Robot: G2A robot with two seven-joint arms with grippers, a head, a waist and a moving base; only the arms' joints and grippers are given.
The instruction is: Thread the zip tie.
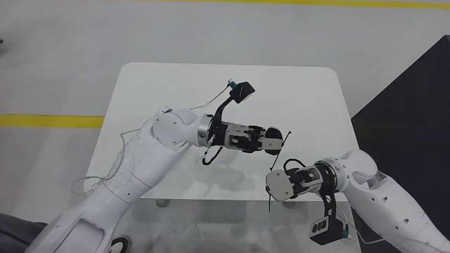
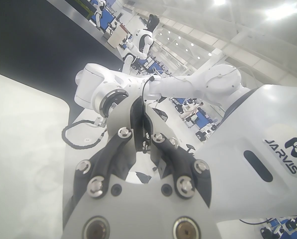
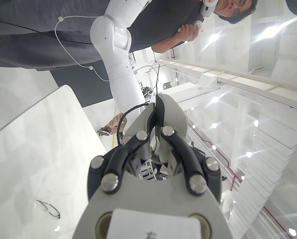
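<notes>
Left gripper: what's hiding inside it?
A thin black zip tie is pinched in the shut left gripper, with one end poking out. The part inside the grip is covered.

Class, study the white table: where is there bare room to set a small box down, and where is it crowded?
Bare: the far strip of the white rounded table, between its far edge and both arms, and its right side beyond the left gripper. Crowded: the near middle, where it and the right gripper each pinch the thin black zip tie.

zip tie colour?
The zip tie is black; left wrist view shows it best.
</notes>
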